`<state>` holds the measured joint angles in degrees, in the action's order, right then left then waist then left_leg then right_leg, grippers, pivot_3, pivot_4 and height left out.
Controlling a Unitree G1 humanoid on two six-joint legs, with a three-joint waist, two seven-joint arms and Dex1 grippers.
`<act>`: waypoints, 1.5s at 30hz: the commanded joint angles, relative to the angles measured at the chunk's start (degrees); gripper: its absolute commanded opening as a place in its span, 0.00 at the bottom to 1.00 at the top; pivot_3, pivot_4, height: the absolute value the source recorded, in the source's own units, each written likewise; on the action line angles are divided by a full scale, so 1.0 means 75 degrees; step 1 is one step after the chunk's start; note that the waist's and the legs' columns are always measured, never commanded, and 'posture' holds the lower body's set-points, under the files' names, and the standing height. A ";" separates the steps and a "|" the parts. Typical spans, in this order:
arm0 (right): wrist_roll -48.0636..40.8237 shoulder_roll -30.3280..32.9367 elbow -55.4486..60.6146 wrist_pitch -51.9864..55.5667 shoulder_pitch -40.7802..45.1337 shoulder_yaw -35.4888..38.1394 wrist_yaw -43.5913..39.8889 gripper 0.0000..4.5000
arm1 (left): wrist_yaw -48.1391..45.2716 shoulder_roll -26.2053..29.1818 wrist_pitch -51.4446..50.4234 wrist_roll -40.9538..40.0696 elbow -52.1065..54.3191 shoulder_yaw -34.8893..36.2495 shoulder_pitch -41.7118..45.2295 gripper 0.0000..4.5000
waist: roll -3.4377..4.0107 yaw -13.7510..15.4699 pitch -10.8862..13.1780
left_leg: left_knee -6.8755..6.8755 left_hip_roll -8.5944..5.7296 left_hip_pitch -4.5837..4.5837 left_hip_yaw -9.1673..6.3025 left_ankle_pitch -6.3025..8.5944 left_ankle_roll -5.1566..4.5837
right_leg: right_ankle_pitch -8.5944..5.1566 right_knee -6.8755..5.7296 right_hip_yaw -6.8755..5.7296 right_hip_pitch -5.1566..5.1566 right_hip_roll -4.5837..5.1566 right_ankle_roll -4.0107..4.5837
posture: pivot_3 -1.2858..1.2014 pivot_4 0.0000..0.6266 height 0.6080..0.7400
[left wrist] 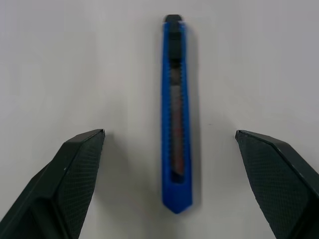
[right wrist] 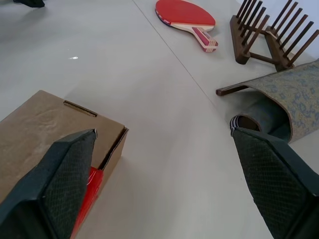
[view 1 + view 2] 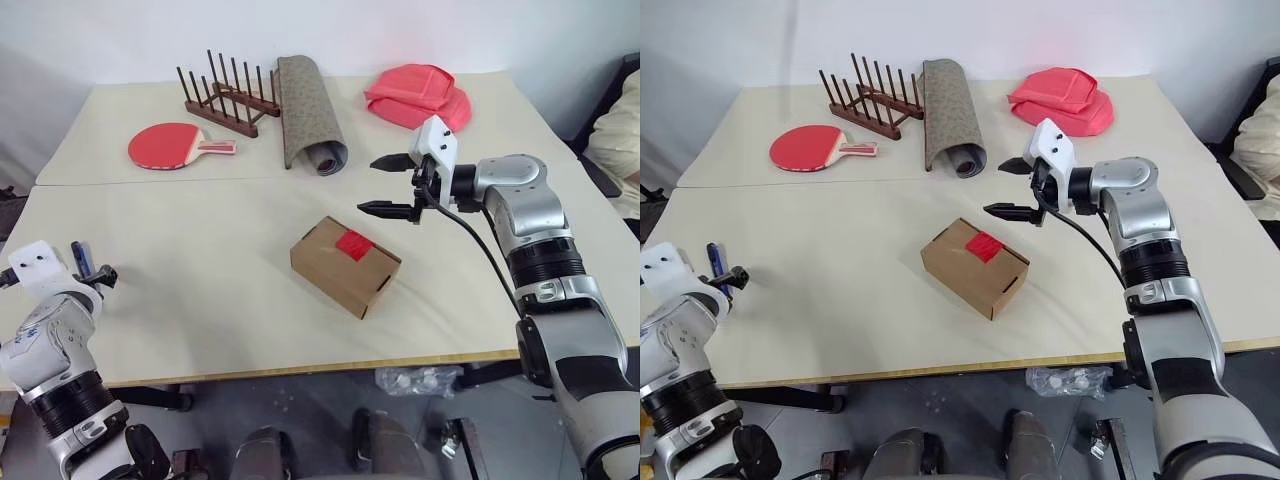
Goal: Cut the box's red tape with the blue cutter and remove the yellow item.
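At the lower left of the head view, the left pincer (image 1: 169,137) hangs over the near left edge of the desk (image 3: 200,290), its two black fingers (image 1: 75,164) spread wide and gripping nothing. The cutter (image 1: 176,114) lies flat on the desk between them, touching neither, its length running along the fingers' line. In the middle of the frame sits the box (image 3: 345,266), flaps shut, the red tape (image 3: 354,244) square across its top seam. Just beyond and to the right of the box, the right pincer (image 3: 388,185) hovers above the desk, released, one finger near the taped top but apart from it. Farther back lie a paddle (image 3: 178,146), a wooden rack (image 3: 228,95), a rolled mat (image 3: 310,112) and a red cloth (image 3: 420,95).
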<state>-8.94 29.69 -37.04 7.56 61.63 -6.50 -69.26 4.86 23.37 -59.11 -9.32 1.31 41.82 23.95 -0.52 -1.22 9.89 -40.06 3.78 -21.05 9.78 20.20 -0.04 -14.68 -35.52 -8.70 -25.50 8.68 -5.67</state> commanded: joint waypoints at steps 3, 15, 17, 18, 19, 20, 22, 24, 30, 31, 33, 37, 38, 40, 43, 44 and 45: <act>-0.0027 0.0092 0.0284 -0.0049 0.0198 0.0157 0.0000 1.00 | -0.0112 -0.0055 -0.0172 -0.0164 -0.0907 -0.0116 -0.0076 0.81 | 0.0030 -0.0012 -0.0014 | 0.0000 0.0000 0.0003 0.0001 -0.0002 0.0000 | 0.0000 -0.0002 0.0002 0.0000 0.0000 0.0002 | 0.52 0.24 1.00; -0.0022 0.0167 0.0327 0.0001 0.0218 0.0170 0.0011 1.00 | -0.0442 0.0050 -0.0202 -0.0382 -0.1117 -0.0273 -0.0108 0.33 | 0.0066 -0.0037 -0.0029 | 0.0003 0.0000 0.0017 0.0012 -0.0002 0.0000 | -0.0001 -0.0009 0.0017 0.0000 0.0000 0.0004 | 0.52 0.24 1.00; -0.0022 0.0166 0.0321 0.0001 0.0225 0.0171 0.0011 1.00 | -0.0544 0.0107 -0.0222 -0.0367 -0.1071 -0.0402 -0.0165 0.33 | 0.0066 -0.0038 -0.0029 | 0.0003 0.0000 0.0017 0.0012 -0.0002 0.0000 | -0.0001 -0.0009 0.0016 0.0000 0.0000 0.0005 | 0.52 0.24 1.00; -0.0021 0.0163 0.0318 0.0004 0.0232 0.0170 0.0014 1.00 | -0.0583 0.0140 -0.0233 -0.0357 -0.1065 -0.0460 -0.0189 0.33 | 0.0066 -0.0038 -0.0029 | 0.0003 0.0000 0.0017 0.0012 -0.0002 0.0000 | -0.0001 -0.0009 0.0016 0.0000 0.0000 0.0005 | 0.52 0.24 1.00; -0.0017 0.0161 0.0314 0.0001 0.0237 0.0167 0.0017 1.00 | -0.0543 0.0145 -0.0231 -0.0331 -0.1059 -0.0464 -0.0193 0.29 | 0.0066 -0.0037 -0.0029 | 0.0003 0.0000 0.0017 0.0012 -0.0002 0.0000 | -0.0001 -0.0009 0.0016 0.0000 0.0000 0.0005 | 0.52 0.24 1.00; -0.0016 0.0159 0.0311 0.0001 0.0241 0.0166 0.0019 1.00 | -0.0503 0.0138 -0.0233 -0.0331 -0.1055 -0.0440 -0.0188 0.25 | 0.0066 -0.0033 -0.0029 | 0.0003 0.0000 0.0016 0.0011 -0.0002 0.0000 | -0.0001 -0.0009 0.0017 0.0000 0.0000 0.0005 | 0.52 0.24 1.00; -0.0017 0.0159 0.0318 0.0002 0.0237 0.0162 0.0013 1.00 | -0.0457 0.0140 -0.0225 -0.0330 -0.1035 -0.0426 -0.0196 0.13 | 0.0066 -0.0036 -0.0029 | 0.0003 -0.0001 0.0017 0.0011 -0.0002 0.0000 | -0.0001 -0.0008 0.0017 0.0000 0.0001 0.0004 | 0.52 0.24 1.00; -0.0030 0.0154 0.0339 0.0025 0.0230 0.0166 0.0010 1.00 | -0.0549 0.0199 -0.0257 -0.0358 -0.0987 -0.0494 -0.0239 0.09 | 0.0067 -0.0038 -0.0029 | 0.0004 0.0000 0.0017 0.0012 -0.0002 0.0000 | -0.0001 -0.0008 0.0017 0.0000 0.0000 0.0005 | 0.52 0.24 1.00; -0.0035 0.0152 0.0373 0.0049 0.0219 0.0170 0.0021 1.00 | -0.0758 0.0419 -0.0489 -0.0411 -0.0694 -0.0634 -0.0420 0.09 | 0.0068 -0.0049 -0.0029 | 0.0005 0.0000 0.0016 0.0012 -0.0001 0.0000 | -0.0001 -0.0005 0.0018 0.0000 0.0001 0.0005 | 0.52 0.24 1.00; -0.0038 0.0157 0.0399 0.0058 0.0206 0.0172 0.0020 1.00 | -0.0853 0.0482 -0.0566 -0.0456 -0.0577 -0.0656 -0.0477 0.09 | 0.0068 -0.0056 -0.0029 | 0.0006 0.0000 0.0016 0.0011 -0.0001 0.0001 | -0.0001 -0.0005 0.0018 0.0000 0.0000 0.0005 | 0.52 0.24 1.00; -0.0052 0.0162 0.0461 0.0087 0.0177 0.0184 0.0033 1.00 | -0.1061 0.0642 -0.0685 -0.0511 -0.0306 -0.0759 -0.0632 0.09 | 0.0067 -0.0062 -0.0028 | 0.0009 0.0001 0.0018 0.0011 0.0000 0.0003 | -0.0001 -0.0005 0.0019 -0.0001 0.0000 0.0004 | 0.52 0.24 1.00; -0.0098 0.0188 0.0602 0.0160 0.0125 0.0219 0.0031 1.00 | -0.2045 0.1135 -0.0855 -0.0914 0.0952 -0.1272 -0.1389 0.09 | 0.0068 -0.0068 -0.0026 | 0.0012 0.0004 0.0013 0.0011 0.0004 0.0005 | -0.0001 -0.0002 0.0021 -0.0009 -0.0001 0.0005 | 0.52 0.24 1.00; -0.0121 0.0197 0.0675 0.0197 0.0094 0.0230 0.0030 1.00 | -0.2379 0.1300 -0.0940 -0.1096 0.1426 -0.1437 -0.1703 0.09 | 0.0067 -0.0073 -0.0025 | 0.0013 0.0004 0.0014 0.0008 0.0007 0.0008 | -0.0001 -0.0002 0.0025 -0.0012 -0.0001 0.0004 | 0.52 0.24 1.00; -0.0169 0.0213 0.0817 0.0275 0.0037 0.0249 0.0017 1.00 | -0.3072 0.1681 -0.0876 -0.1408 0.2274 -0.1751 -0.2370 0.09 | 0.0067 -0.0068 -0.0024 | 0.0014 0.0008 0.0008 0.0005 0.0015 0.0014 | -0.0001 -0.0002 0.0032 -0.0026 -0.0005 0.0005 | 0.52 0.24 1.00; -0.0242 0.0223 0.1029 0.0414 -0.0024 0.0262 -0.0028 1.00 | -0.4301 0.2247 -0.0138 -0.1797 0.3323 -0.1980 -0.3472 0.09 | 0.0065 -0.0076 -0.0022 | 0.0016 0.0013 0.0004 0.0001 0.0024 0.0017 | -0.0001 0.0001 0.0036 -0.0036 -0.0009 0.0006 | 0.52 0.24 1.00; -0.0269 0.0233 0.1154 0.0466 -0.0059 0.0235 -0.0095 1.00 | -0.4774 0.2455 0.0329 -0.1851 0.3619 -0.2019 -0.3856 0.09 | 0.0064 -0.0072 -0.0021 | 0.0016 0.0015 -0.0001 -0.0004 0.0027 0.0017 | -0.0003 0.0002 0.0040 -0.0046 -0.0010 0.0009 | 0.52 0.24 1.00; -0.0296 0.0237 0.1296 0.0516 -0.0096 0.0199 -0.0161 1.00 | -0.5148 0.2592 0.0707 -0.1914 0.3781 -0.2020 -0.4110 0.09 | 0.0059 -0.0074 -0.0018 | 0.0016 0.0017 -0.0006 -0.0006 0.0030 0.0018 | -0.0004 0.0007 0.0043 -0.0052 -0.0011 0.0011 | 0.52 0.24 1.00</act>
<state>-9.76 30.89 -30.13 11.14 60.86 -6.16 -69.78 -29.24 41.73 -57.62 -22.37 26.47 26.78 -5.87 -0.08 -1.78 9.76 -39.94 3.92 -21.15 9.75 20.42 0.09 -14.74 -35.45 -8.37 -25.96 8.57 -5.55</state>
